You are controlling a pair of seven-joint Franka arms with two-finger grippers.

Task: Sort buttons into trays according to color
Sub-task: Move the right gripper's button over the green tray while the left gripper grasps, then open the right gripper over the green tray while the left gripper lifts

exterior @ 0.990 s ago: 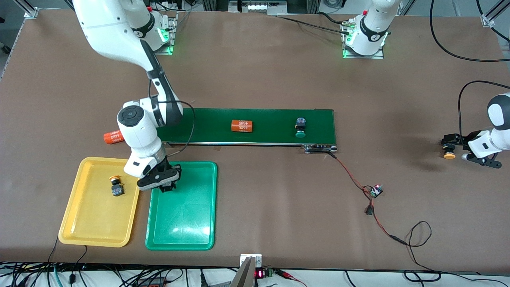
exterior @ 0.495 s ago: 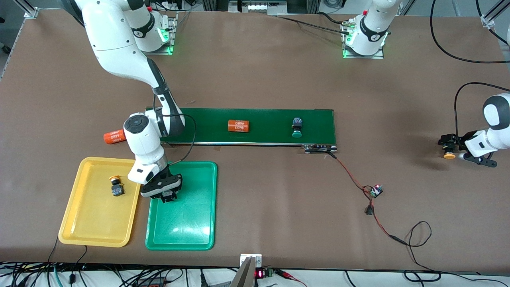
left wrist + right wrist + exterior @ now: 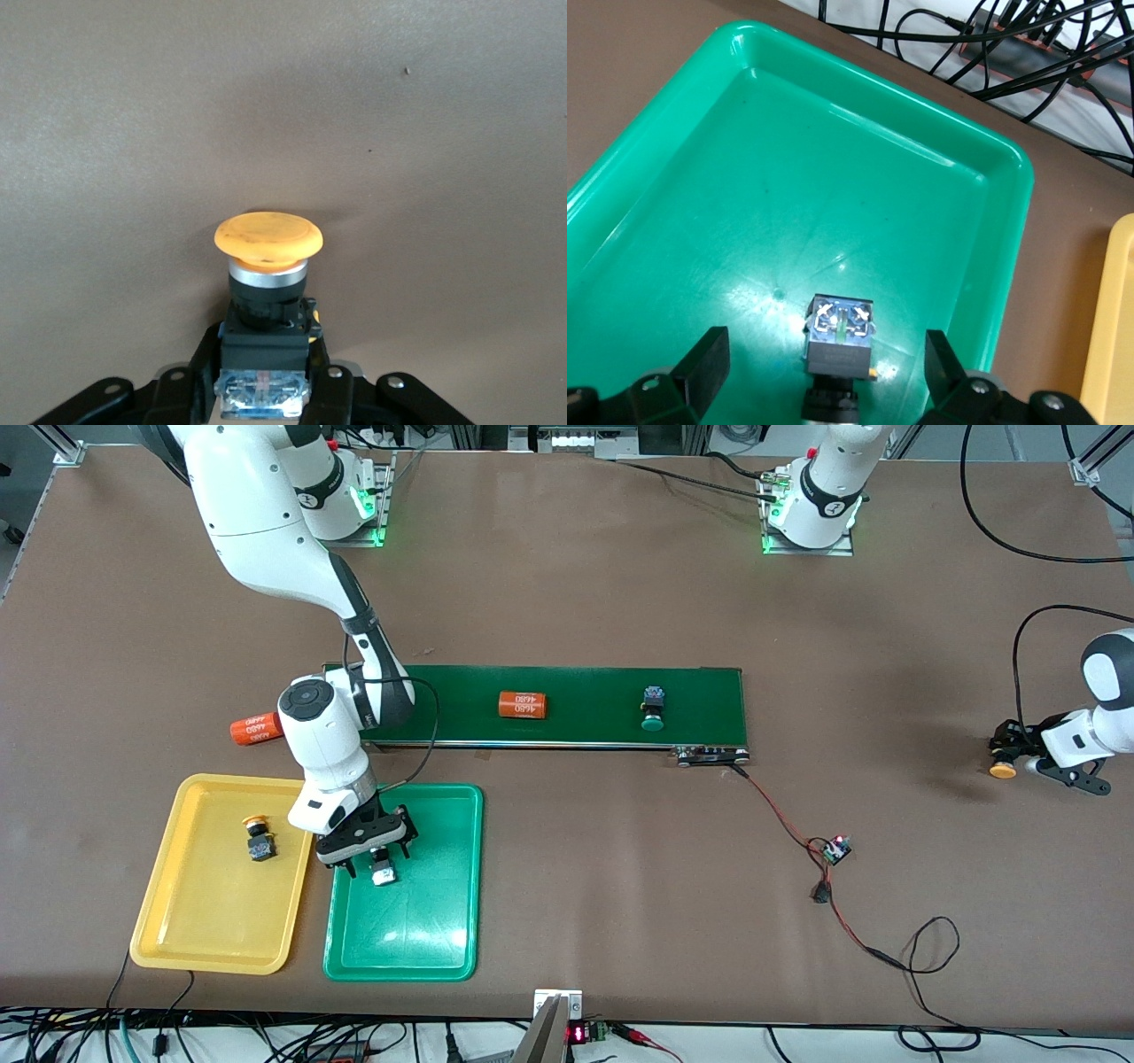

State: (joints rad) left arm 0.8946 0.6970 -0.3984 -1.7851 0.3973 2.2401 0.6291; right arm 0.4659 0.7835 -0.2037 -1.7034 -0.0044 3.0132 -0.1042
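Over the shallow green plastic tray (image 3: pixel 443 921), my right gripper (image 3: pixel 370 856) has fingers spread, a black-bodied push-button (image 3: pixel 840 332) lying loose between them. Toward the left arm's end of the table, my left gripper (image 3: pixel 1019 755) clenches a yellow-orange mushroom-capped push-button (image 3: pixel 267 257).

Four buttons (image 3: pixel 383 866): green tray (image 3: pixel 443 939), yellow tray (image 3: pixel 190 930), belt (image 3: pixel 576 682), left claw (image 3: pixel 1010 762).

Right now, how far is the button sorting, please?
Done: one yellow-capped push-button lies in the yellow plastic tray; one button sits in the green plastic tray under the open right end effector. In hand: left end effector grips another yellow-capped button. Left: green-capped button on the dark-green conveyor belt.
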